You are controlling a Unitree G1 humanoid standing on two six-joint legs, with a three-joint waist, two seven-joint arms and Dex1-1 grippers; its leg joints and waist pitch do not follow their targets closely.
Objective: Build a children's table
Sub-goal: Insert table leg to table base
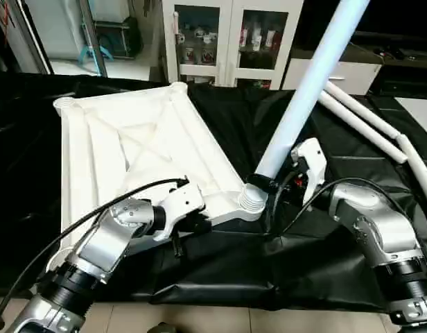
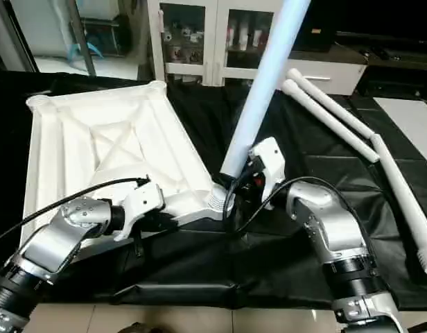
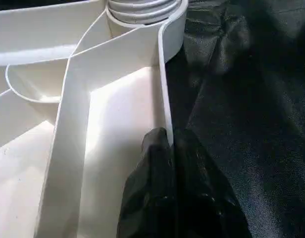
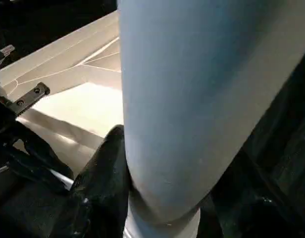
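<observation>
The children's table's white tabletop (image 1: 130,139) lies underside up, its ribs showing. My left gripper (image 1: 197,223) is shut on the thin rim wall along its near edge; in the left wrist view the black fingertips (image 3: 160,148) pinch that wall. A long white leg (image 1: 303,90) stands tilted in the ribbed near-right corner socket (image 1: 254,199). My right gripper (image 1: 270,187) is shut around the leg just above the socket, with one black finger (image 4: 100,178) on either side of the tube. Two loose legs (image 2: 331,111) lie side by side at the back right, and another leg (image 2: 407,201) lies nearer the right edge.
A black cover (image 1: 220,270) drapes the work table and wrinkles near the front edge. A white glass-door cabinet (image 1: 227,35) stands behind. A black cable (image 1: 96,215) loops over my left forearm. Tiled floor (image 1: 199,320) shows below the table's front.
</observation>
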